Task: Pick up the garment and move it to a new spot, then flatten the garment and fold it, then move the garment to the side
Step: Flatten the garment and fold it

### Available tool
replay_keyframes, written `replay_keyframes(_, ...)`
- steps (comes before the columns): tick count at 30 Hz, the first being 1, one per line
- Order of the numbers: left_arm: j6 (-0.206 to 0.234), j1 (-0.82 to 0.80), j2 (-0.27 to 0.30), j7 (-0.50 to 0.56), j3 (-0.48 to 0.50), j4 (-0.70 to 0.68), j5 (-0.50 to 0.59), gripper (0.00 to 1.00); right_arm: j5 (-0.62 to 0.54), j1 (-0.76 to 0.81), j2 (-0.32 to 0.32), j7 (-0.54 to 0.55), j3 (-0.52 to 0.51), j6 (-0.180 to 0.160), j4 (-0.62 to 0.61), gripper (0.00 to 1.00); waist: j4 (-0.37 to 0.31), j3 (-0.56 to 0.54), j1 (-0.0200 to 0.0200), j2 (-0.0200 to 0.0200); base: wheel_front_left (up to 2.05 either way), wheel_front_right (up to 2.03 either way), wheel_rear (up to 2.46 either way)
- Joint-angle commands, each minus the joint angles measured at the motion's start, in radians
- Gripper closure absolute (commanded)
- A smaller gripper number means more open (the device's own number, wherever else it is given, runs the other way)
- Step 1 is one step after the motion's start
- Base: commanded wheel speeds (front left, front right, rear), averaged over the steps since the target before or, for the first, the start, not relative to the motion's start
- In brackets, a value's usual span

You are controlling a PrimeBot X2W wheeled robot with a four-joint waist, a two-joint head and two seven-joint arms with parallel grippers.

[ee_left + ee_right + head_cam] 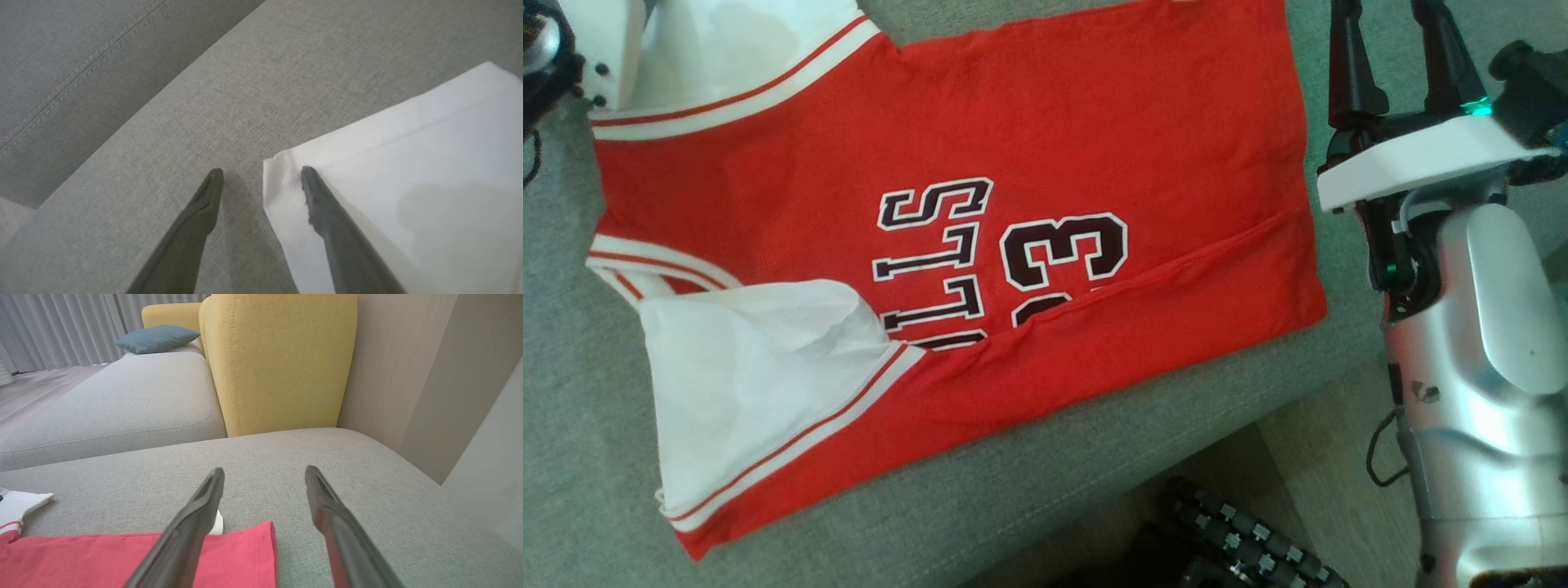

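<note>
A red jersey garment point(1029, 147) with white sleeves and dark lettering lies spread on the grey sofa cushion point(572, 392), its near long edge folded up over the print. My left gripper point(261, 173) is open just above the cushion; one finger rests over the corner of a white sleeve point(408, 171), the other over bare fabric. My left wrist point(605, 49) shows at the jersey's top left sleeve. My right gripper point(1396, 33) is open beside the jersey's right edge, and hovers over bare cushion, with nothing between its fingers.
A yellow backrest point(278, 363) stands behind the cushion, with a second grey seat point(114, 400) and a teal pillow point(157, 339) further off. A pale wall point(408, 375) runs on the right. The cushion's front edge drops to wood floor point(1307, 457), near my dark wheeled base point(1241, 539).
</note>
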Motion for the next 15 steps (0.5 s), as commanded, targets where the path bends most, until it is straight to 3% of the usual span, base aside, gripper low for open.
replay_keyframes(1,0.002,-0.032,0.039,0.021,0.004,0.008,-0.013,0.0,0.007,-0.016,-0.005,-0.01,0.009,0.007,-0.03,0.0,-0.001,0.002,-0.0001,0.0,0.0,0.0,0.0)
replay_keyframes(7,0.002,-0.038,0.035,0.049,-0.042,0.003,-0.063,0.0,0.002,-0.017,-0.005,-0.014,0.007,0.007,-0.022,0.0,0.003,0.003,-0.0001,0.0,0.0,0.0,0.0)
replay_keyframes(8,0.002,-0.036,0.033,0.051,-0.05,-0.006,-0.075,0.54,0.001,-0.017,-0.005,-0.015,0.005,0.007,-0.02,0.0,0.004,0.002,-0.0001,0.0,0.0,0.0,0.0)
replay_keyframes(9,0.002,-0.035,0.031,0.048,-0.058,-0.017,-0.088,1.0,-0.001,-0.017,-0.005,-0.015,0.002,0.007,-0.016,0.0,0.007,0.001,-0.0001,0.0,0.0,0.0,0.0)
replay_keyframes(15,0.002,-0.035,0.005,-0.033,-0.061,-0.041,-0.134,1.0,-0.027,-0.019,-0.005,-0.01,-0.03,0.007,0.011,0.0,0.041,-0.024,-0.0001,0.0,0.0,0.0,0.0)
